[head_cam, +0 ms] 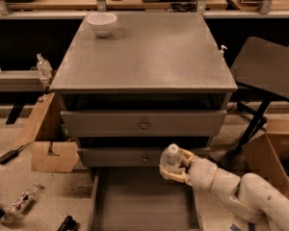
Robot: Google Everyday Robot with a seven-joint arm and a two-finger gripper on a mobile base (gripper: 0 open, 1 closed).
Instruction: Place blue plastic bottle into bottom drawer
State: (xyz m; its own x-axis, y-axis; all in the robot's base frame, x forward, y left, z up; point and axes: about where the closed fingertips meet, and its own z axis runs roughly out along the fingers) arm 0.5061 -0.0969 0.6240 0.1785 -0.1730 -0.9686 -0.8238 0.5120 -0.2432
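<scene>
The blue plastic bottle (172, 157) is upright in my gripper (174, 165); its white cap and clear neck show between the cream fingers (187, 154), the label is hidden. My arm comes in from the lower right. The gripper holds the bottle in front of the middle drawer, just above the back right part of the open bottom drawer (144, 201), a wide grey tray pulled out toward me with a bare floor.
The grey cabinet top (144, 52) carries a white bowl (101, 23). Two upper drawers with brass knobs (144, 125) are shut. A cardboard box (48, 138) stands left, a small red-label bottle (20, 201) lies on the floor, a dark chair (269, 76) stands right.
</scene>
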